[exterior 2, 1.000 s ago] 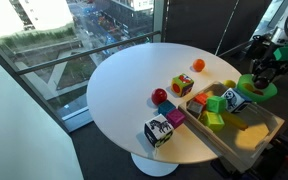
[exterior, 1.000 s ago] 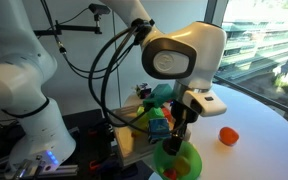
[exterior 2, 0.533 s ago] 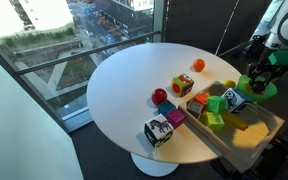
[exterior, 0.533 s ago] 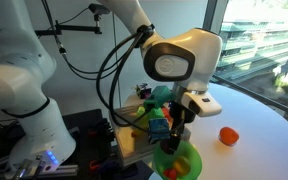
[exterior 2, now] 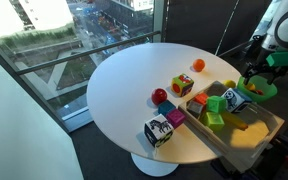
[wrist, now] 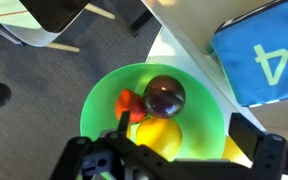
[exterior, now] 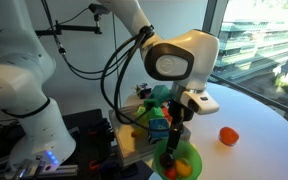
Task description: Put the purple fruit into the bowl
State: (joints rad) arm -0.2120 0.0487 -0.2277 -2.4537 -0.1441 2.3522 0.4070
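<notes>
In the wrist view the purple fruit lies inside the lime-green bowl, resting against a red strawberry-like piece and a yellow fruit. My gripper hovers right above the bowl, open, with its fingers apart on either side and nothing between them. In both exterior views the gripper points down over the bowl, which sits at the end of the wooden tray. The purple fruit shows in one of the exterior views.
A wooden tray holds several coloured blocks at the table's edge. A blue cube marked 4 stands next to the bowl. An orange fruit, a red fruit and patterned cubes lie on the white round table.
The gripper has gone from partly open to fully open, and the purple fruit now lies loose in the bowl. The arm has hardly shifted.
</notes>
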